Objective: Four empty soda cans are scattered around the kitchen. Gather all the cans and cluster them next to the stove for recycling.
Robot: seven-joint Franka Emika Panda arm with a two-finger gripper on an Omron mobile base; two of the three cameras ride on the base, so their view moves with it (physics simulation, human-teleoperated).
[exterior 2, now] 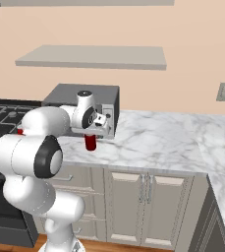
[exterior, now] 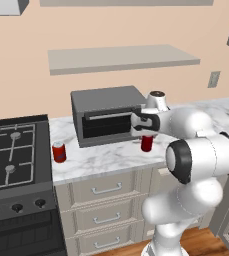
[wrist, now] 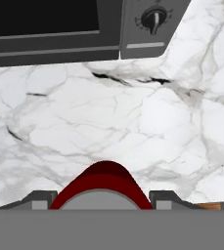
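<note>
The gripper (wrist: 101, 199) is closed on a red soda can (wrist: 101, 188), whose silvery top and red shoulder sit between the two dark fingertips (wrist: 39, 199) at the bottom of the hand view; in the left base view the same held can (exterior: 146, 143) hangs straight below the hand, its lower end close over the counter, and I cannot tell whether it touches the stone; the right base view shows it (exterior 2: 90, 142) the same way, under the gripper (exterior 2: 90, 134) and in front of the oven's corner.

Directly beneath the gripper lies the marble counter (wrist: 133, 117), white with grey veins; below its front edge run grey-beige cabinet drawers (exterior: 106, 189) with metal handles.

Just beyond the gripper stands the grey countertop oven (exterior: 107, 114), its dark glass door facing the hand and a control knob (wrist: 154, 18) on its panel; the held can is near its front but apart from it.

Well off to the gripper's left, as the left base view has it, a second red soda can (exterior: 59, 151) stands upright on the counter, just beside the stove (exterior: 16, 165); the black range lies beyond that can, with grid grates, grey burners and front knobs.

Farthest from the gripper, behind the oven, a shelf (exterior: 121, 57) hangs on the peach wall, and a wall outlet (exterior: 213, 79) sits to the right.
</note>
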